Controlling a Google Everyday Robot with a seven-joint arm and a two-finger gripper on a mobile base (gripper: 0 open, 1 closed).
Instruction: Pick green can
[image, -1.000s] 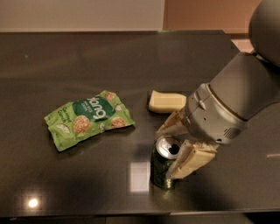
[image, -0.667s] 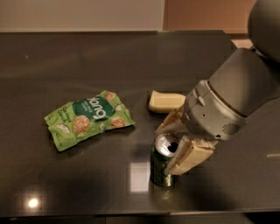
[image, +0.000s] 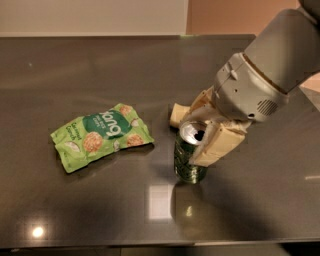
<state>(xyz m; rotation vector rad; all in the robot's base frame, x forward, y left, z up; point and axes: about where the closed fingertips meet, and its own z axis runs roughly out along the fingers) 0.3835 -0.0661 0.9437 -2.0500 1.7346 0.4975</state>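
The green can (image: 186, 162), dark green with a silver top and an open pull-tab hole, is upright between the cream fingers of my gripper (image: 201, 134). One finger (image: 218, 145) presses on its right side; the other sits behind it. The gripper is shut on the can and holds it slightly above the dark table (image: 90, 210), with the can's reflection below it. The grey arm reaches in from the upper right.
A flat light-green snack bag (image: 101, 135) lies to the left of the can. A pale yellow block (image: 176, 115) lies just behind the can, partly hidden by the gripper. The table's far edge runs along the top, its near edge along the bottom.
The gripper and the can have risen together off the table. The snack bag and the yellow block have not moved.
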